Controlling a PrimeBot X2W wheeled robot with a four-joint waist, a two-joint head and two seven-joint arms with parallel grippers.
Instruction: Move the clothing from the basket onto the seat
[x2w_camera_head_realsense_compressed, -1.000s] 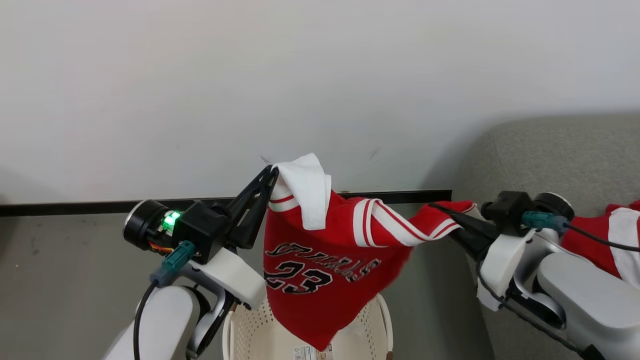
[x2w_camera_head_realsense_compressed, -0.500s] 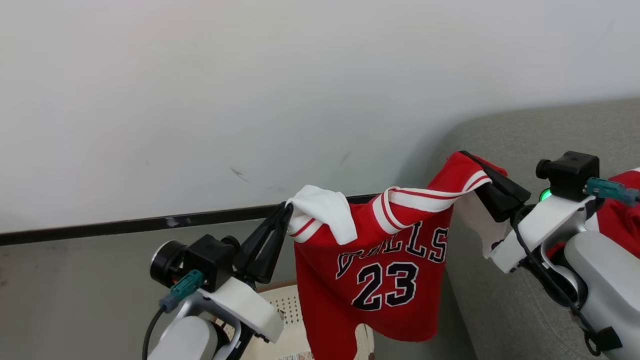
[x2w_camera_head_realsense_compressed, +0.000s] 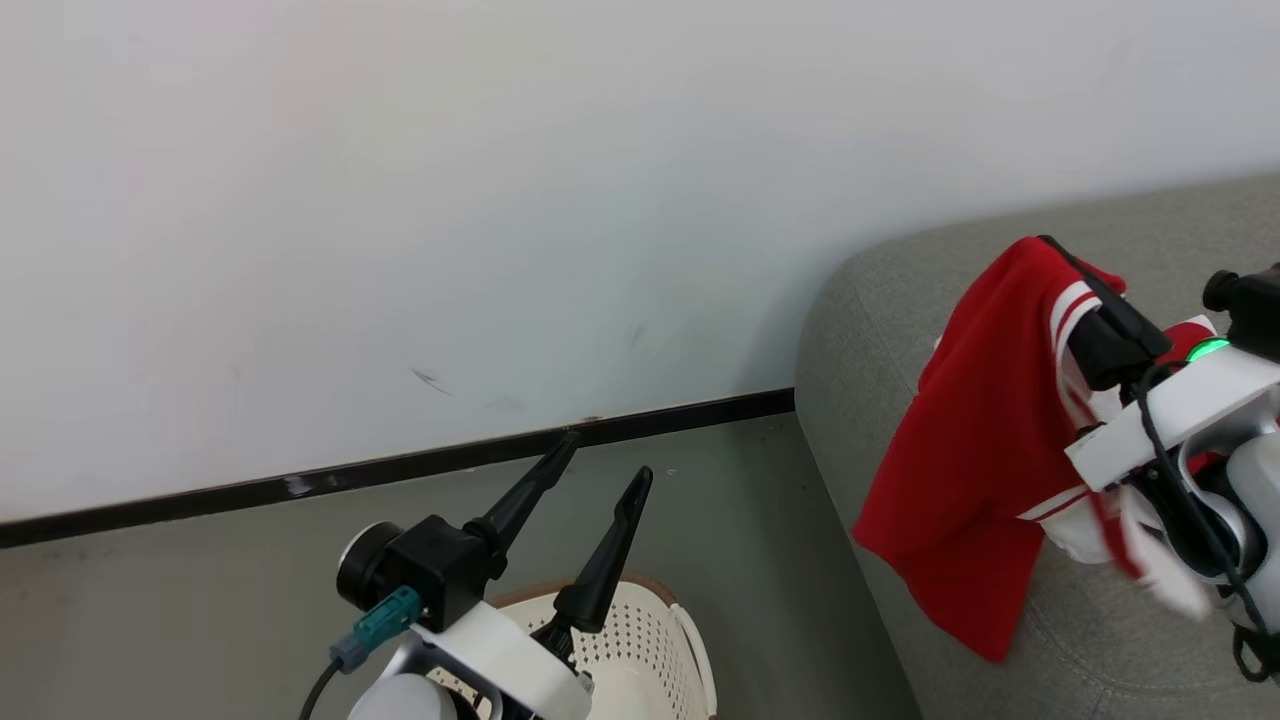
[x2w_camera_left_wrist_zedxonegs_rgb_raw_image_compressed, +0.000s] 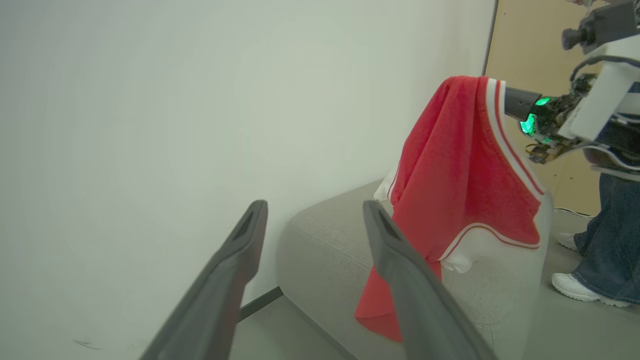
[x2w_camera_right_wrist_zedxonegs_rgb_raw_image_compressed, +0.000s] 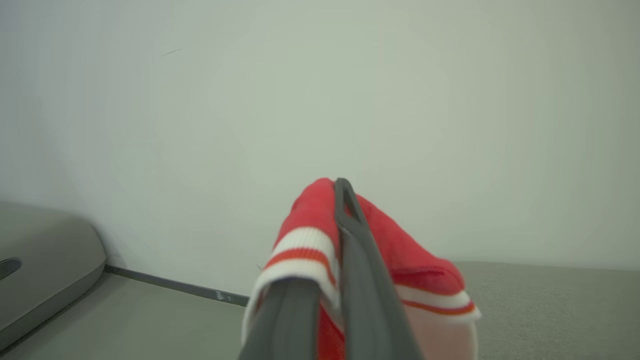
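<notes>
Over rounded grey fabric seat (x2w_camera_head_realsense_compressed: 880, 300) | soft red clothing (x2w_camera_head_realsense_compressed: 975, 430) hangs draped

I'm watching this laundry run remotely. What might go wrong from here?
The red jersey hangs from the shut right pincer over the rounded end of the sofa; released here, it may slide to the floor. A person's legs stand nearby, so a wide swing might hit them.
</notes>
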